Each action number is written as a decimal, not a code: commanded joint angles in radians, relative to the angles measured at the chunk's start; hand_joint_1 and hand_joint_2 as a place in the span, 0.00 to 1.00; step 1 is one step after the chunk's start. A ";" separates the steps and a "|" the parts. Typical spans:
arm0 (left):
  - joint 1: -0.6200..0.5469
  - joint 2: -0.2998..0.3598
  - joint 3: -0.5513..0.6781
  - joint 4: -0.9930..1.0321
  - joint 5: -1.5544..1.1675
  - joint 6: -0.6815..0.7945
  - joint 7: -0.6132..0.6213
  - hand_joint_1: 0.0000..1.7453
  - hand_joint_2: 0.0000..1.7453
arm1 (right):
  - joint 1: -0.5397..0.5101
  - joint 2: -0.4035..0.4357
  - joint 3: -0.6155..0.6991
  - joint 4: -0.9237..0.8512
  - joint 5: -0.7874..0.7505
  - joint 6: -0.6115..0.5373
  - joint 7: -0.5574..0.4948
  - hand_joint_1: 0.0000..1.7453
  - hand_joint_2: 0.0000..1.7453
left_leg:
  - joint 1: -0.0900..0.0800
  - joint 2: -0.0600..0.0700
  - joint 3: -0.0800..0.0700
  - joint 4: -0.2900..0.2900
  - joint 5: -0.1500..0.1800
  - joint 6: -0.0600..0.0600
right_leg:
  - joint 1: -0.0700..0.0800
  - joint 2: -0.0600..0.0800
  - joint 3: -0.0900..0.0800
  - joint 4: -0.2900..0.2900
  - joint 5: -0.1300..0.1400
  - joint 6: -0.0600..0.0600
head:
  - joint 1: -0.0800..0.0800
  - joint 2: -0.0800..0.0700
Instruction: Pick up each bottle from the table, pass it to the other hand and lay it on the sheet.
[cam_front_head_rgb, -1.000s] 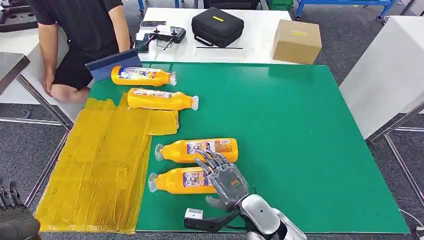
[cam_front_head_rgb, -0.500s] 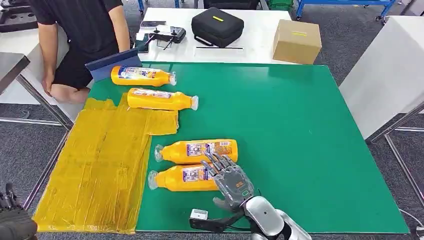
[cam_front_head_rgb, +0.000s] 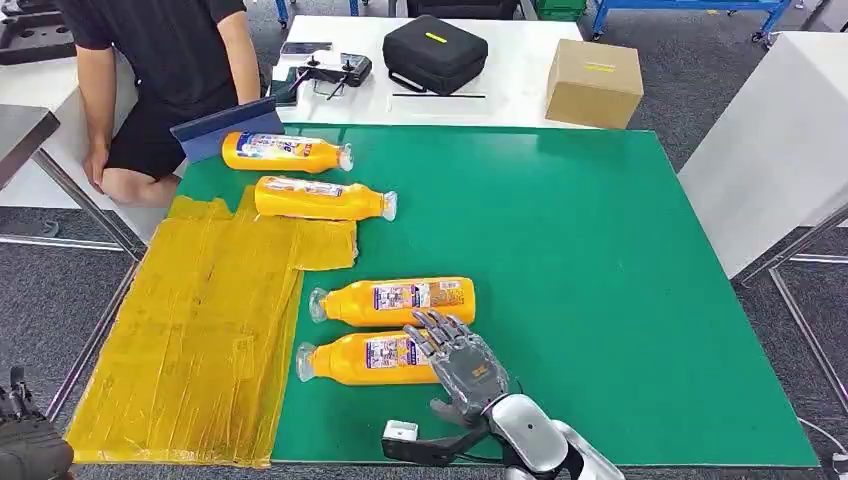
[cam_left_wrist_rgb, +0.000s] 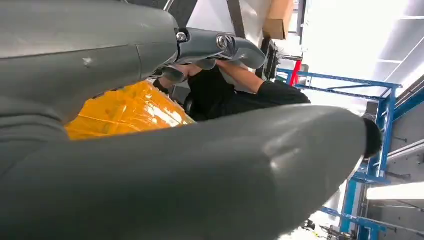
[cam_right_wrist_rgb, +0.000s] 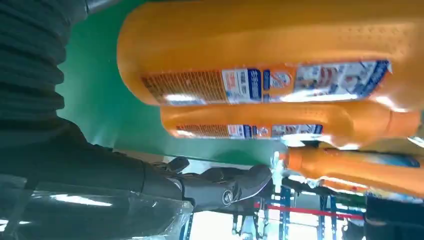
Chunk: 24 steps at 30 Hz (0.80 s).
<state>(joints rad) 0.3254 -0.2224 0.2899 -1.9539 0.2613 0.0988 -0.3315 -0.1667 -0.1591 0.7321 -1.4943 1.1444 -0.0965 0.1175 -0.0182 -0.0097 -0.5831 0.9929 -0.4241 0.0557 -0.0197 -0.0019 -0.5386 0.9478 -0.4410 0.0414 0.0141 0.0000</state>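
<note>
Right hand (cam_front_head_rgb: 462, 362), fingers spread and empty, sits at the base end of the nearest bottle (cam_front_head_rgb: 368, 359). You've got its long axis running crosswise, cap toward the sheet (cam_front_head_rgb: 190, 340). Left hand (cam_front_head_rgb: 30, 440) hangs low, off-table; finger state unclear.

Right arm comes in low over the near edge, silver forearm angled up toward centre. Right hand (cam_front_head_rgb: 462, 362) is palm-down, fingers (cam_front_head_rgb: 437, 330) spread and extended forward, thumb (cam_front_head_rgb: 448, 408) splayed out to the side, nothing held. In the right wrist view the thumb (cam_right_wrist_rgb: 220, 184) is extended, not curled. Left hand (cam_front_head_rgb: 28, 440) hangs low at the far left, dark fingers pointing up; grasp unclear.
</note>
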 joint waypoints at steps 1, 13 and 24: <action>-0.010 0.020 0.017 0.014 0.004 0.001 0.008 0.00 0.00 | -0.038 0.027 -0.014 0.129 -0.011 0.011 0.003 0.00 1.00 | 0.001 0.002 0.003 -0.001 -0.001 -0.005 | 0.001 0.002 0.002 -0.001 0.000 -0.003 | 0.000 0.000; -0.029 0.030 0.010 0.032 0.001 0.002 0.013 0.00 0.00 | -0.019 0.062 -0.059 0.148 0.007 0.020 0.026 0.00 1.00 | 0.001 0.001 0.003 -0.001 0.000 -0.004 | 0.001 0.000 0.002 -0.001 0.000 -0.003 | 0.000 0.000; -0.029 0.030 0.010 0.032 0.001 0.002 0.013 0.00 0.00 | -0.019 0.062 -0.059 0.148 0.007 0.020 0.026 0.00 1.00 | 0.001 0.000 0.001 -0.001 0.000 -0.003 | 0.001 0.000 0.001 -0.001 0.000 -0.002 | 0.000 0.000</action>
<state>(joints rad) 0.3105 -0.2144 0.2903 -1.9539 0.2625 0.0984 -0.3258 -0.1715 -0.1125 0.6874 -1.4031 1.1502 -0.0866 0.1434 -0.0182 -0.0096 -0.5831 0.9929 -0.4241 0.0557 -0.0197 -0.0019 -0.5388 0.9477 -0.4410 0.0414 0.0141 0.0000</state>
